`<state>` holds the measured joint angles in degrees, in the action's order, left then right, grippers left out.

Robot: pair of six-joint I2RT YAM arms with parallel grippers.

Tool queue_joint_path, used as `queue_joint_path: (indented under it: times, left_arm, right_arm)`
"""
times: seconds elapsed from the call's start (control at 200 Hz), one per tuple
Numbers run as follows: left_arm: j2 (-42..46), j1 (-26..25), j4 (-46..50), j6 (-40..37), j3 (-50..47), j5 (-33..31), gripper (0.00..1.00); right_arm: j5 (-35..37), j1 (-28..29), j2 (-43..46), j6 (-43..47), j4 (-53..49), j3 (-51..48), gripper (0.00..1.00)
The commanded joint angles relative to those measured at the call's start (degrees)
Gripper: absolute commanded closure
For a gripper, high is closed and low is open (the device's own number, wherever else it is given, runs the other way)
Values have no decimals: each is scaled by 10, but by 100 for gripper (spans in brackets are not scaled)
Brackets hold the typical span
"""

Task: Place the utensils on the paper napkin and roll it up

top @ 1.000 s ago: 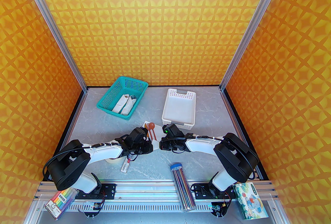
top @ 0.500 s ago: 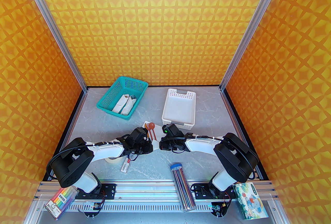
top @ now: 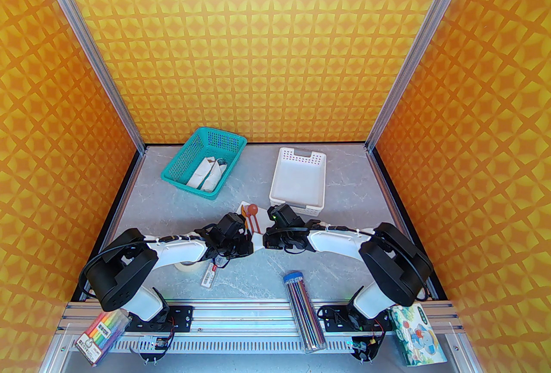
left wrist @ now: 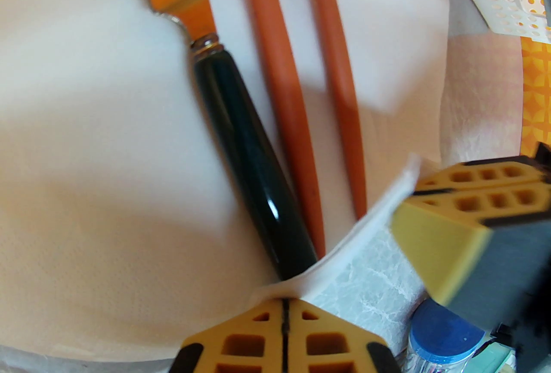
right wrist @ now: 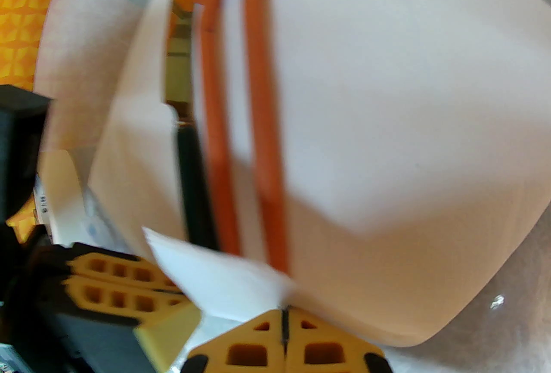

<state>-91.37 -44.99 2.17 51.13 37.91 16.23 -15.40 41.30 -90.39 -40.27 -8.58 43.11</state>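
The paper napkin (left wrist: 86, 125) lies just below centre of the overhead view, between the two wrists. On it lie the knife (left wrist: 254, 164), fork (left wrist: 280, 61) and spoon (top: 253, 209), side by side.

The left end effector (left wrist: 284, 306) is clenched on the napkin's near edge, which folds up over the handle ends. The right end effector (right wrist: 284, 315) is clenched on a lifted flap of the same edge. The two stand almost tip to tip.

The white slotted tray (top: 297, 186) sits just above the right wrist, with its near wall beside the wrist camera. The teal basket (top: 183, 158), holding a white bundle (top: 202, 177), stands well apart at upper left.

Below the left forearm are a tape roll (top: 187, 265) and a tagged item (top: 210, 274). A pencil tube (top: 305, 311) crosses the bottom rail. A marker pack (top: 101, 334) and a tissue pack (top: 415, 332) occupy the bottom corners.

Bare desk (top: 344, 199) opens to the right of the tray and left of the napkin. The strip between napkin and tray is narrow.

Compared with a second ago, the left elbow has shifted slightly rightward, uncovering a little more of the tape roll. The right wrist has edged toward upper left. The utensils, basket and tray have not moved.
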Motion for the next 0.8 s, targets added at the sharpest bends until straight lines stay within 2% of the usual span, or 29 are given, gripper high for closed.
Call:
queue_joint_path:
  times: [0.0,0.365,0.795]
  left_arm:
    - [-9,3,16,7,-4,-9,94]
    - [-10,3,19,7,-2,-9,96]
    - [-9,3,24,7,-1,-10,97]
  right_arm:
    - [5,7,22,0,-14,12,100]
    - [5,39,-6,-17,9,11,100]
    - [21,39,-35,-10,6,20,100]
